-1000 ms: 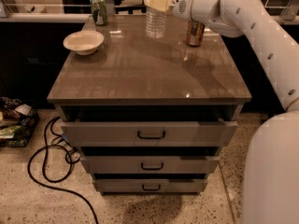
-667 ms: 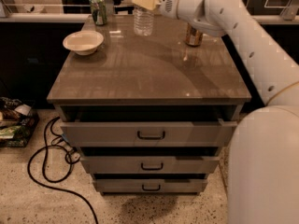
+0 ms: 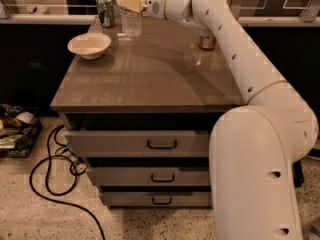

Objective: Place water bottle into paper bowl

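Observation:
The water bottle is a clear ribbed plastic bottle, held upright above the far part of the cabinet top. My gripper is shut on its upper part, and the cream finger pad covers part of its body. The paper bowl is a shallow cream-white bowl on the cabinet top's left side, to the front left of the bottle. The bottle is apart from the bowl, roughly a bowl's width to its right and further back.
A green drink can stands at the far left corner, just left of the bottle. An orange-brown can stands at the far right, partly behind my arm. The drawer cabinet has three drawers slightly open. Cables lie on the floor at left.
My gripper has carried the water bottle leftward across the back of the cabinet top, from near the orange-brown can to beside the green can and closer to the bowl.

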You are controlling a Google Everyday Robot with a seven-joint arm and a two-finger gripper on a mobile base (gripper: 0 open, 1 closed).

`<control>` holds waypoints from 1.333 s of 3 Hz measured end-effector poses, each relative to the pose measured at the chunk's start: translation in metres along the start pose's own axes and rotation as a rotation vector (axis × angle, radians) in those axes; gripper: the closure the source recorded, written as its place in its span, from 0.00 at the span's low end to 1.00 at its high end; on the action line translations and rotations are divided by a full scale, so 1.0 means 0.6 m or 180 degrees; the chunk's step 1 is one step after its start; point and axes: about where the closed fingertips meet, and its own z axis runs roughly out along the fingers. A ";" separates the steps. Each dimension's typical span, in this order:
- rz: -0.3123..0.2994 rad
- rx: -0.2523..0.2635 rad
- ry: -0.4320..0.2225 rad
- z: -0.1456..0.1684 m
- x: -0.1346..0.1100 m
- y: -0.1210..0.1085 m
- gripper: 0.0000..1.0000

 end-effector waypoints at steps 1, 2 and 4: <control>-0.0221 -0.0166 0.0058 0.045 0.005 0.025 1.00; -0.0221 -0.0168 0.0058 0.046 0.005 0.025 1.00; -0.0305 -0.0405 0.0065 0.112 0.023 0.055 1.00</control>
